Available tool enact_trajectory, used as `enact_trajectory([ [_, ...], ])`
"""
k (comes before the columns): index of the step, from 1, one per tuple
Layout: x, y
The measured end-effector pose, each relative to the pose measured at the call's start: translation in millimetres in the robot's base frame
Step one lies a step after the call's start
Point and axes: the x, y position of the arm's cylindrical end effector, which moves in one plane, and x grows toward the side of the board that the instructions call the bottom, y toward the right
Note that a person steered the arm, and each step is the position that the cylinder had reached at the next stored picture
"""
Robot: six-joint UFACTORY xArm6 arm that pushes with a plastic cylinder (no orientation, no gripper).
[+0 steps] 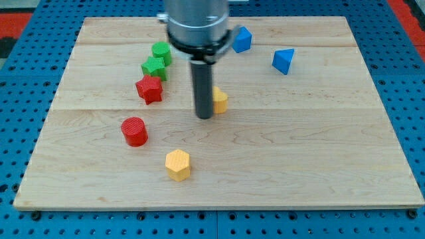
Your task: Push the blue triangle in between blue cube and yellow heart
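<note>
The blue triangle point(283, 61) lies at the view's upper right of the wooden board point(319, 159). The blue cube point(242, 39) lies to its upper left, near the board's top edge. The yellow heart point(220, 100) sits at mid-board, partly hidden behind my rod. My tip point(204, 117) rests on the board right against the heart's left side, well down and left of the blue triangle and below the blue cube.
Two green blocks point(161, 52) point(154, 68) and a red star point(150, 89) cluster left of the rod. A red cylinder point(135, 131) lies lower left. A yellow hexagon point(178, 164) lies near the bottom. Blue pegboard surrounds the board.
</note>
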Motion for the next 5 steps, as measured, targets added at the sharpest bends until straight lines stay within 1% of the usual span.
enact_trajectory([
  [1,-7,24],
  [2,-23,26],
  [3,-24,72],
  [4,-44,140],
  [5,-85,164],
])
